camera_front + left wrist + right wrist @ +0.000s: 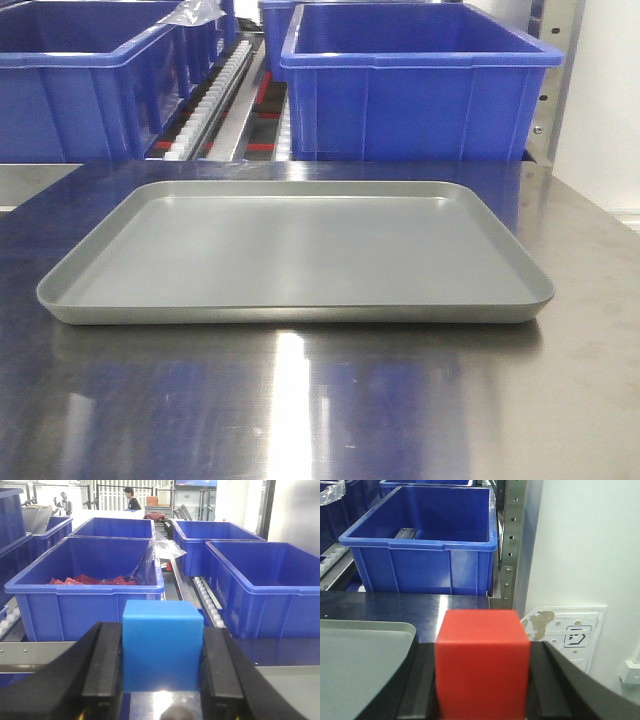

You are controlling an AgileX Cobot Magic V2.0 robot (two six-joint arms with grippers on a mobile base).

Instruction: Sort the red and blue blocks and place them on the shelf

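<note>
In the left wrist view my left gripper (162, 665) is shut on the blue block (162, 650), its black fingers (107, 665) pressed against both sides, above the steel table. The right wrist view shows my right gripper (482, 680) shut on the red block (482, 662), held beside the tray's right corner. The shelf (240, 100) with its roller tracks (207, 600) stands behind the table. Neither gripper nor block shows in the front view.
A shallow grey tray (300, 300) with nothing in it lies on the steel table (300, 400). Big blue bins (415, 85) sit on the shelf; one bin (90, 587) holds red pieces. A perforated steel upright (509, 540) and a white wall (585, 555) lie to the right.
</note>
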